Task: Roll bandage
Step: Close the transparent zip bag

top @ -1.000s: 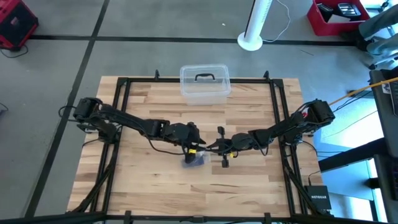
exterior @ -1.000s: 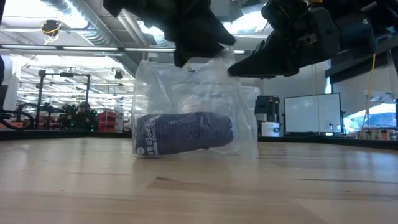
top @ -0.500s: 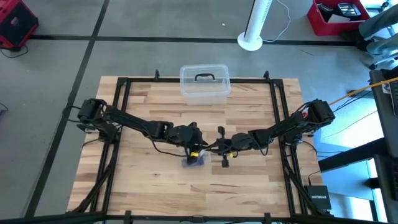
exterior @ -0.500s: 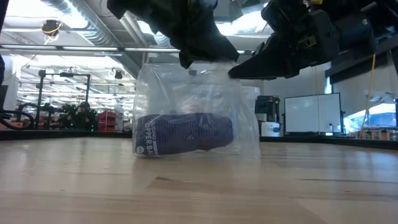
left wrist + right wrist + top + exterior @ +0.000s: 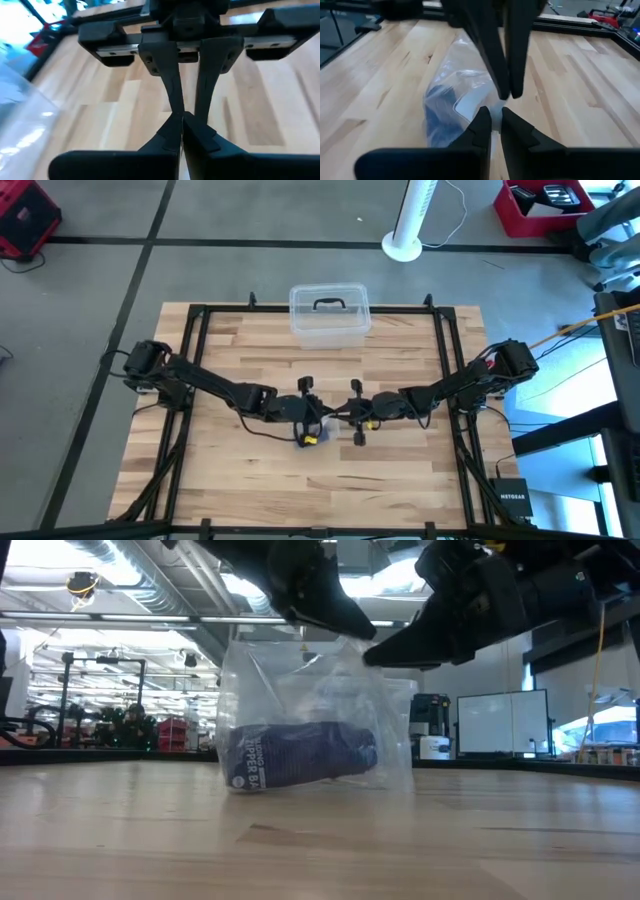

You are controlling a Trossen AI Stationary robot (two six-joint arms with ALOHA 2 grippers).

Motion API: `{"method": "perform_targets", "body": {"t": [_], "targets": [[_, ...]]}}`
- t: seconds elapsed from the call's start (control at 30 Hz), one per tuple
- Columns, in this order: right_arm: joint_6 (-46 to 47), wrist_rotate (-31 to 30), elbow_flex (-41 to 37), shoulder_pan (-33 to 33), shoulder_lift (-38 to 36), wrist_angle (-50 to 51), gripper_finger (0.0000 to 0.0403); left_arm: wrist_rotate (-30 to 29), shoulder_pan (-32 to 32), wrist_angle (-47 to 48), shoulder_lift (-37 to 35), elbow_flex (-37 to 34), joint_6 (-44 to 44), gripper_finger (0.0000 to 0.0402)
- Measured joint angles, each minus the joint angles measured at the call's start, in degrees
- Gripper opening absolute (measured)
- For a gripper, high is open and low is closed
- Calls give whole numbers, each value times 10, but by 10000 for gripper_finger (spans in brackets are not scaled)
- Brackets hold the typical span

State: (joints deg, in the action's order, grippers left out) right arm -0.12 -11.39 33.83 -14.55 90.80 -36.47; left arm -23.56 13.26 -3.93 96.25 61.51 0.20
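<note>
Inside clear bag [image 5: 315, 710], low view: bandage [image 5: 300, 756] roll.

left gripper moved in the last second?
Yes. In the high view the left gripper has turned and has shut beside the plastic bag top.

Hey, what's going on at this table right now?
Both arms meet at the middle of the wooden table, over a clear plastic bag with the dark blue bandage rolled up inside it. The left gripper is shut beside the bag's top edge and the right gripper is shut on it, so the bag stands upright with the roll resting at its bottom. The bandage is not yet out of the bag. A clear lidded box sits untouched at the table's far edge.
</note>
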Motion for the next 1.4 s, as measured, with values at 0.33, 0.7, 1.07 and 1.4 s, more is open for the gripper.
{"method": "perform_targets", "body": {"t": [0.33, 0.7, 1.07, 1.4], "targets": [[69, 3, 1, -1, 22, 29, 32, -63, 17, 83, 0, 48, 37, 1], [89, 7, 0, -1, 42, 115, 32, -86, 20, 154, 0, 88, 39, 0], [121, 21, 0, -1, 42, 238, 33, -90, 24, 181, 0, 106, 33, 0], [135, 71, 149, 12, 11, 420, 119, -90, 7, 262, -35, 153, -16, 75]]}}
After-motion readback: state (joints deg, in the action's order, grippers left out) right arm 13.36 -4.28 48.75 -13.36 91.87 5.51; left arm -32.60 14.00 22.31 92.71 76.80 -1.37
